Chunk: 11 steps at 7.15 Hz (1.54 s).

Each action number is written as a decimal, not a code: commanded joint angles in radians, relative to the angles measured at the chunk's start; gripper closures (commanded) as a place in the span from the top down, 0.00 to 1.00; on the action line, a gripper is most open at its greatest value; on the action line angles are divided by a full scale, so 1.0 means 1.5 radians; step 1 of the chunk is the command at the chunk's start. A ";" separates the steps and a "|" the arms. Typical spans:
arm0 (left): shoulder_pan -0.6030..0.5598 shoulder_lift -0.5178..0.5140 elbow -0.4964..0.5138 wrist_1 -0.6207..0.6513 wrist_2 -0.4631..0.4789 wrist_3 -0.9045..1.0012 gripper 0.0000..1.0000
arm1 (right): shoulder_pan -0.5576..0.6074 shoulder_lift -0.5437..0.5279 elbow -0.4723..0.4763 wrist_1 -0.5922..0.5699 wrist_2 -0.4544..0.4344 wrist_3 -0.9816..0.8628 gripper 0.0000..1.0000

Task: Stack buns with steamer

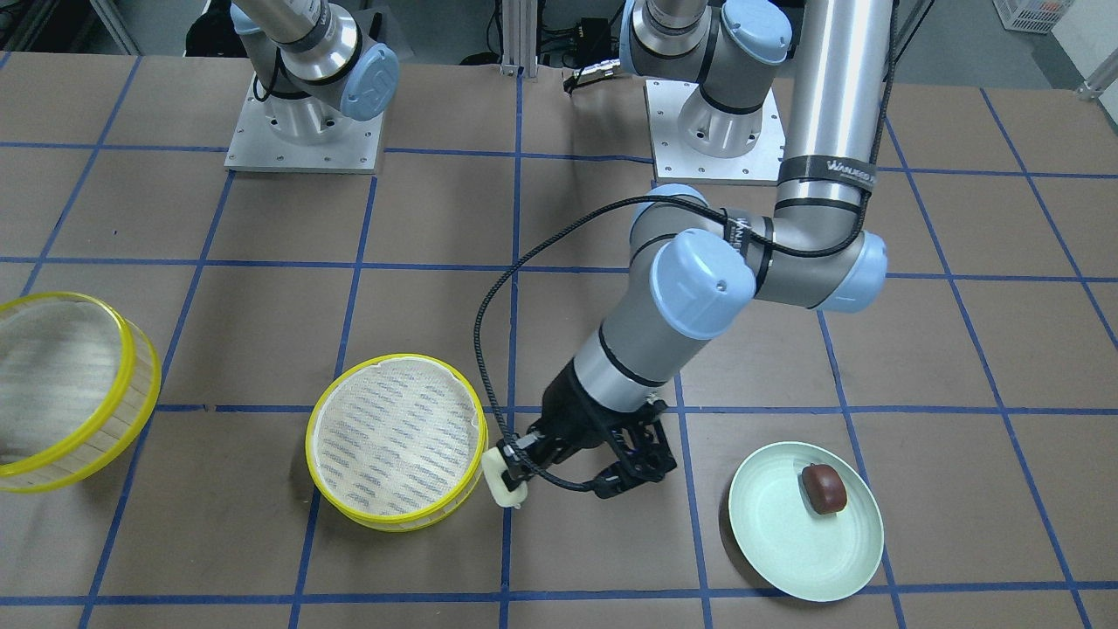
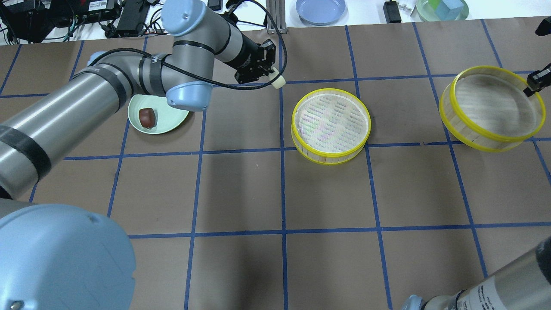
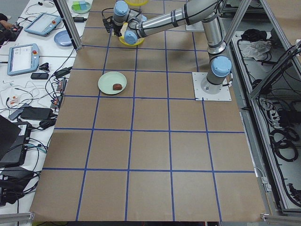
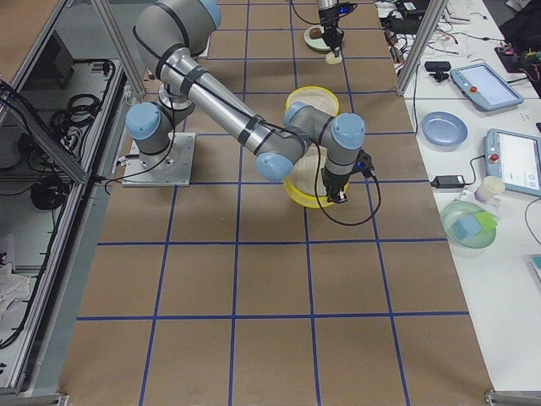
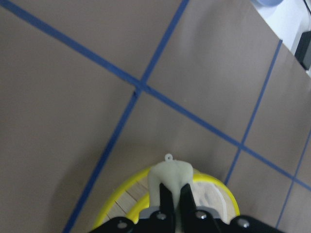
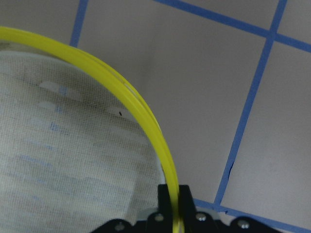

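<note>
My left gripper [image 1: 517, 472] is shut on the cream-white bun [image 1: 505, 482] and holds it just beside the rim of a yellow-rimmed steamer tray [image 1: 395, 437]. In the left wrist view the bun [image 5: 170, 175] sits between the fingers above that tray's edge [image 5: 121, 194]. The dark reddish-brown bun [image 1: 824, 487] lies on the pale green plate [image 1: 777, 542]. My right gripper [image 2: 530, 85] is shut on the yellow rim [image 6: 141, 111] of a second steamer ring [image 2: 490, 107], which is tilted at the far right.
The steamer tray [image 2: 330, 120] stands mid-table. The plate [image 2: 172, 122] is partly under my left arm. A blue plate [image 2: 320, 9] and a bowl [image 2: 442, 6] stand beyond the table's far edge. The arm bases [image 1: 301, 131] are at the robot's side.
</note>
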 commanded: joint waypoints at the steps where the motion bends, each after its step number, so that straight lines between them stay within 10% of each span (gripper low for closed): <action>1: -0.076 -0.036 -0.002 0.006 -0.012 -0.044 0.00 | 0.052 -0.034 0.012 0.006 -0.013 0.084 0.00; 3: -0.102 -0.054 -0.016 0.004 -0.031 -0.044 0.17 | 0.076 -0.074 0.074 0.000 -0.006 0.144 0.00; 5: -0.102 -0.053 -0.023 0.003 -0.024 -0.044 0.93 | 0.089 -0.087 0.086 -0.003 -0.011 0.169 0.00; 11: 0.048 0.048 0.003 -0.118 -0.019 0.195 1.00 | 0.178 -0.142 0.105 0.014 -0.014 0.341 0.00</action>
